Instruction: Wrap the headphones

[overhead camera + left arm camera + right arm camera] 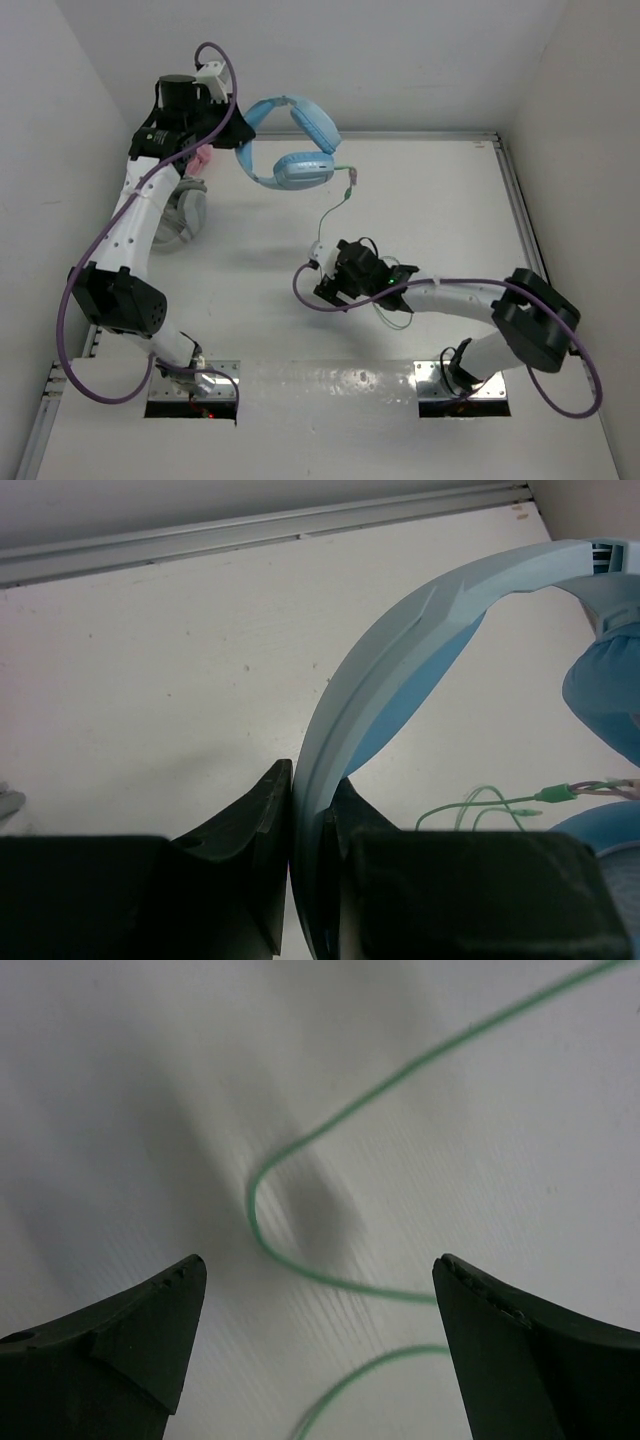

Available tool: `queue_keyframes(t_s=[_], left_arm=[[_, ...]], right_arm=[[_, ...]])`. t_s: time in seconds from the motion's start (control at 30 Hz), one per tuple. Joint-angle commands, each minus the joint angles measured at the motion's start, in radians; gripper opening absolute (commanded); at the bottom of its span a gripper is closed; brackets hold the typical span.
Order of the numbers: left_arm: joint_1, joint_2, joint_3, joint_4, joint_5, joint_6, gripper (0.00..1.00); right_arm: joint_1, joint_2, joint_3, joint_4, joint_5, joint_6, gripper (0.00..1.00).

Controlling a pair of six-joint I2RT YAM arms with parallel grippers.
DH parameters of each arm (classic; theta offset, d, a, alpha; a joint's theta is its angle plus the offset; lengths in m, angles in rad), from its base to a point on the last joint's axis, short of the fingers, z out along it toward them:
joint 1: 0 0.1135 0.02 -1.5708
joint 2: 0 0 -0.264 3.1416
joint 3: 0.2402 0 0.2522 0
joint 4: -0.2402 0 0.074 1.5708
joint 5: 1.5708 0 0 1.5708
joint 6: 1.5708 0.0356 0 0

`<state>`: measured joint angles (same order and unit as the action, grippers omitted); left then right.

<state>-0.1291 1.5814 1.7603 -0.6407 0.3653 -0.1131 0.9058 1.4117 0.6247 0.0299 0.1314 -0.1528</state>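
From above, we find the left arm [140, 215] covering much of the pink headphones [203, 158] and the grey-white headphones [190, 215]. At the left wrist, the headphones [400, 670] run off the right edge. At the right wrist, their cable [251, 1205] is blurred and leaves the frame at both ends

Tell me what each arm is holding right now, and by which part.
Left jaws clamp the headphones by the headband. Right jaws stand open over the cable, holding nothing.
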Motion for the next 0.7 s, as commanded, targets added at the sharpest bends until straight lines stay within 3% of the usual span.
queue_keyframes(t_s=[0.0, 0.07, 0.13, 0.3, 0.37, 0.4, 0.5, 0.53, 0.67], left_arm=[[0.011, -0.055, 0.073, 0.081, 0.003, -0.077, 0.00], [0.013, -0.052, 0.096, 0.099, -0.026, -0.083, 0.00], [0.014, -0.049, 0.116, 0.098, -0.052, -0.086, 0.00], [0.026, -0.058, 0.151, 0.084, -0.028, -0.128, 0.00], [0.045, -0.055, 0.163, 0.070, -0.002, -0.148, 0.00], [0.052, -0.052, 0.163, 0.069, 0.041, -0.173, 0.00], [0.091, -0.049, 0.154, 0.075, 0.102, -0.217, 0.00], [0.097, -0.049, 0.148, 0.090, 0.104, -0.223, 0.00], [0.103, -0.035, 0.069, 0.170, 0.038, -0.234, 0.00]], right_arm=[[0.030, 0.100, 0.113, 0.146, 0.055, 0.109, 0.93], [0.030, 0.144, 0.132, 0.204, 0.114, 0.241, 0.93], [0.030, 0.191, 0.122, 0.255, 0.126, 0.271, 0.92], [0.030, 0.297, 0.227, 0.150, 0.175, 0.369, 0.77], [0.031, 0.354, 0.286, 0.096, 0.162, 0.410, 0.63], [0.030, 0.371, 0.302, 0.082, 0.154, 0.424, 0.49], [0.030, 0.418, 0.339, 0.053, 0.151, 0.463, 0.23], [0.031, 0.423, 0.352, 0.041, 0.165, 0.481, 0.00], [0.103, 0.405, 0.447, -0.126, 0.224, 0.467, 0.00]])
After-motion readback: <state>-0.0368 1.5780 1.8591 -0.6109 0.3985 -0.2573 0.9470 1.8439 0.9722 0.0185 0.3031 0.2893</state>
